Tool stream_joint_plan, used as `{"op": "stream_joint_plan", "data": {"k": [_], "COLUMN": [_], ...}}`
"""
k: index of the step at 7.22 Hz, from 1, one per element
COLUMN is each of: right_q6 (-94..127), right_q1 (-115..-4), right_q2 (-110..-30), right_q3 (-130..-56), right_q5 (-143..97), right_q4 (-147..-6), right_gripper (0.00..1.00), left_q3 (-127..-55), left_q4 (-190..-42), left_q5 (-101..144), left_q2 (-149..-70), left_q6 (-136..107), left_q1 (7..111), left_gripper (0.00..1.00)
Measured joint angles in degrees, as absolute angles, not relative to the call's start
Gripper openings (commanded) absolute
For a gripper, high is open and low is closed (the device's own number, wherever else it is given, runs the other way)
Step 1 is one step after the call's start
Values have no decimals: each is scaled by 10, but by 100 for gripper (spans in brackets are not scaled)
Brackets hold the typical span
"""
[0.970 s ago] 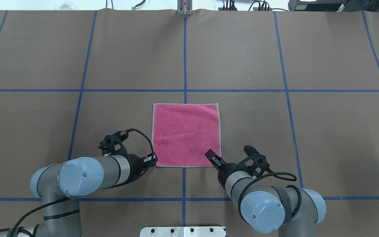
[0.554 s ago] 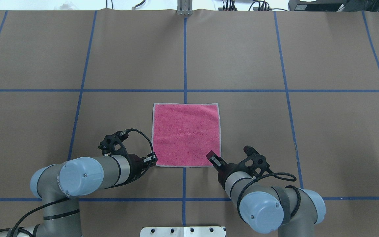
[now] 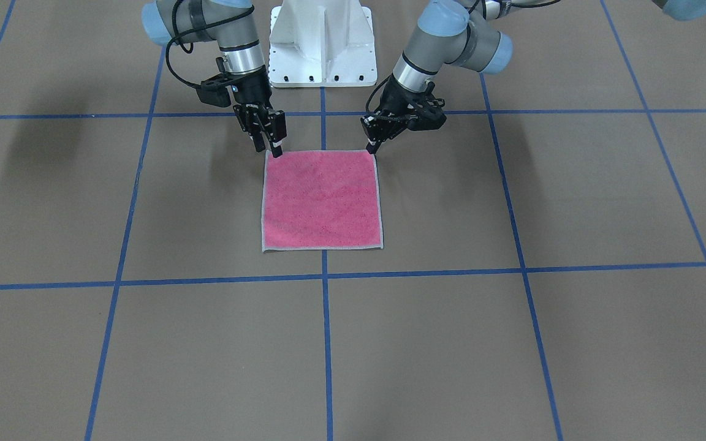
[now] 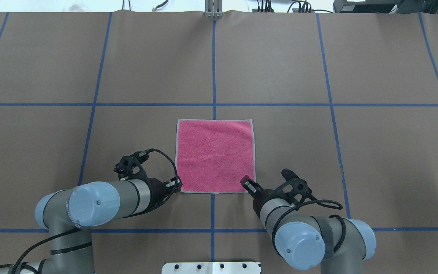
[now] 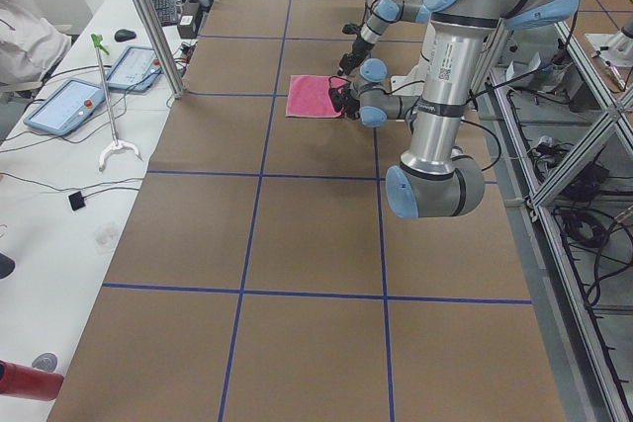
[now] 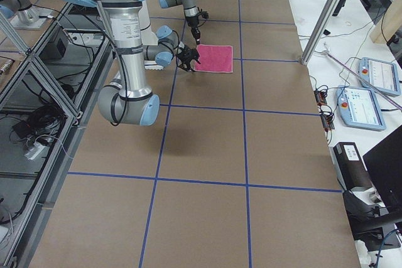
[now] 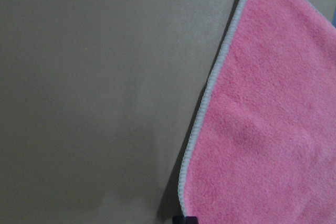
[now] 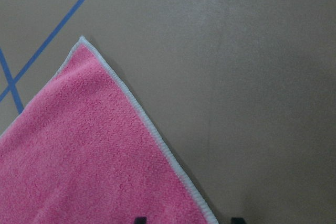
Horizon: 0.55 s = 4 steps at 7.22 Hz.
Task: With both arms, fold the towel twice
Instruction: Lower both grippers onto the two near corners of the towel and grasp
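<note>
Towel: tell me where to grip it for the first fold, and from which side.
Probably best to pinch the towel at its two corners nearest the robot, one per gripper, coming down from the robot's side. It lies flat and square, pink face up, and the left gripper and right gripper sit at those corners.

Brown table [image 4: 280, 57] with blue tape grid [image 4: 214, 68], pink towel [image 4: 215, 156] flat near robot-side edge

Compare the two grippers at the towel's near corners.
The left gripper is at the towel's near-left corner, the right gripper at its near-right corner. From overhead, the left gripper stops at the border, while the right gripper overlaps the pink face. The right gripper's jaws stand open; the left gripper's are shut. Both are low at the flat, unfolded towel.
</note>
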State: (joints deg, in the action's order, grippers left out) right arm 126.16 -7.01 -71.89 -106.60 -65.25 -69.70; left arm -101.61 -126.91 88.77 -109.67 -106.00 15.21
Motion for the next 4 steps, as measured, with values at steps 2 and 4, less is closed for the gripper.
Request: {"op": "stream_joint_plan", "data": {"k": [2, 4], "right_q6": [1260, 1260], "right_q1": [-70, -70], "right_q2": [-719, -717], "right_q3": [-1066, -1064], "right_q5": [-653, -652], "right_q4": [-699, -700], "right_gripper": [60, 55], "left_q3": [-1016, -1016], "left_q4": [-1269, -1269], "left_q5": [888, 888], "left_q2": [-1097, -1097], "left_q6": [-1060, -1058], "left_q1": [152, 152], "left_gripper": [0, 0]}}
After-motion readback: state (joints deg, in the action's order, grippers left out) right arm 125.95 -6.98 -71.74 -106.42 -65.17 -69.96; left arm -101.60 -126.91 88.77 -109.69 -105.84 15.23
